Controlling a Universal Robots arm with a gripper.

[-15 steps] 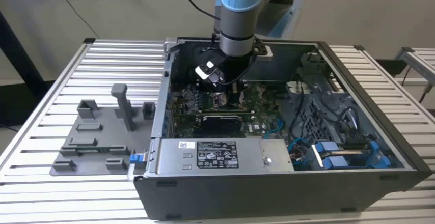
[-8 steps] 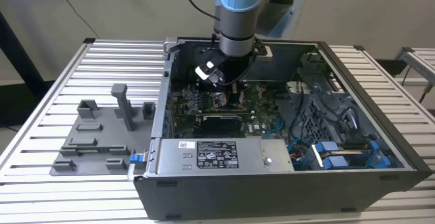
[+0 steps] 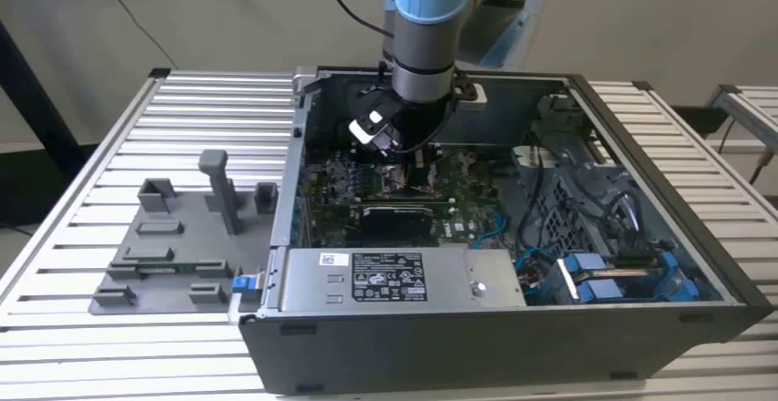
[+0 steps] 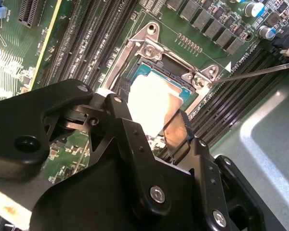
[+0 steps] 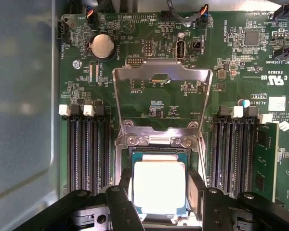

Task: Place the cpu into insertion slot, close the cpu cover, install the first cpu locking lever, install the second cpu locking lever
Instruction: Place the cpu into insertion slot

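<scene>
A slatted metal table (image 3: 97, 141) carries an open computer case (image 3: 486, 337) and a grey fixture plate (image 3: 182, 241).

One cpu (image 5: 159, 187), one cpu cover (image 5: 135, 66), one coin battery (image 5: 102, 46) and one computer case (image 3: 486, 346).

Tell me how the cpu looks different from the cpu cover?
The cpu is a solid, pale square; the cpu cover is a silver frame with an open window. The cpu lies flat, low in the green board; the cpu cover is swung open, away from it. Both look square and metallic.
</scene>
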